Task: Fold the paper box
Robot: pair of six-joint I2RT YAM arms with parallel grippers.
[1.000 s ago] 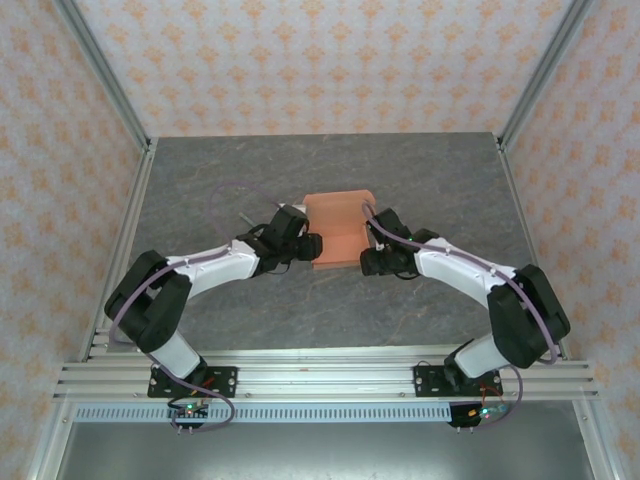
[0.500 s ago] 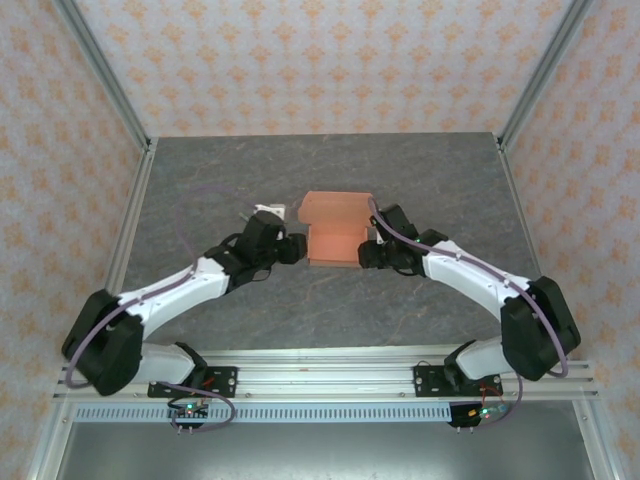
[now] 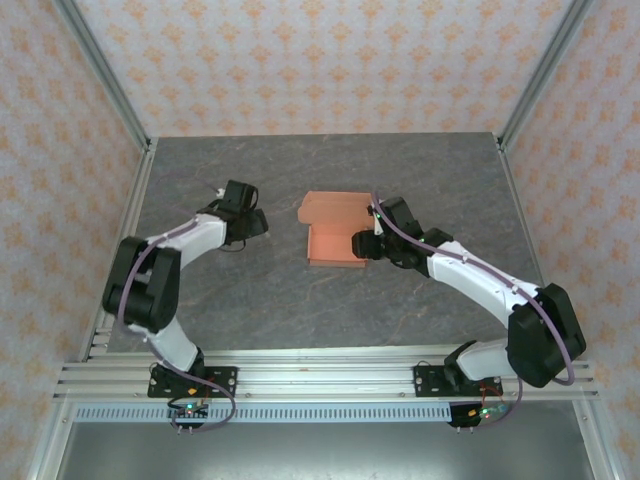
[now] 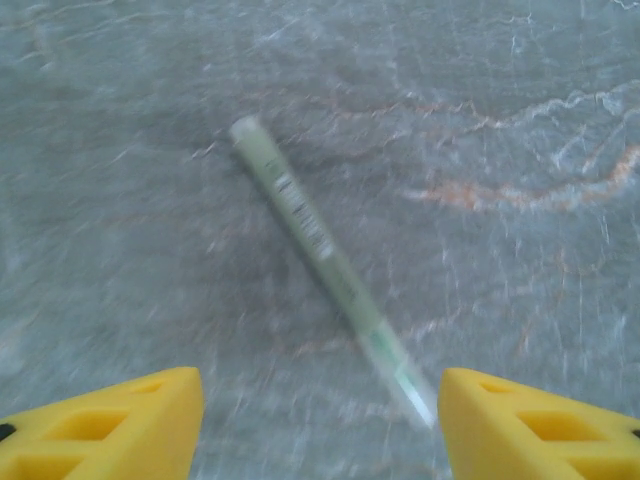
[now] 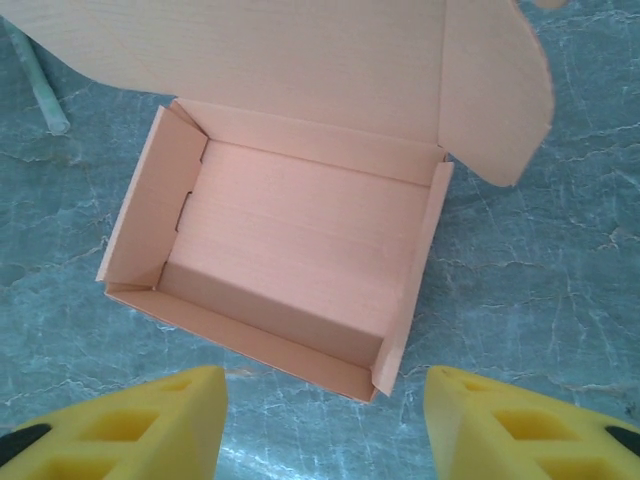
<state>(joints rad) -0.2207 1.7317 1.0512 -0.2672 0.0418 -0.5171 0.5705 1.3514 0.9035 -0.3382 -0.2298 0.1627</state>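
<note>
Overhead: open paper box near the worktop's middle, right gripper just beside its right wall, left gripper well apart leftward; left wrist: jaws wide, empty, above a thin pale tube; right wrist: jaws wide, empty, box ahead.

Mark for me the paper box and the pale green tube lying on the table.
paper box (image 5: 300, 240): right wrist view, on the inner floor of the open box.
pale green tube (image 4: 331, 265): left wrist view, midway along its length.
</note>
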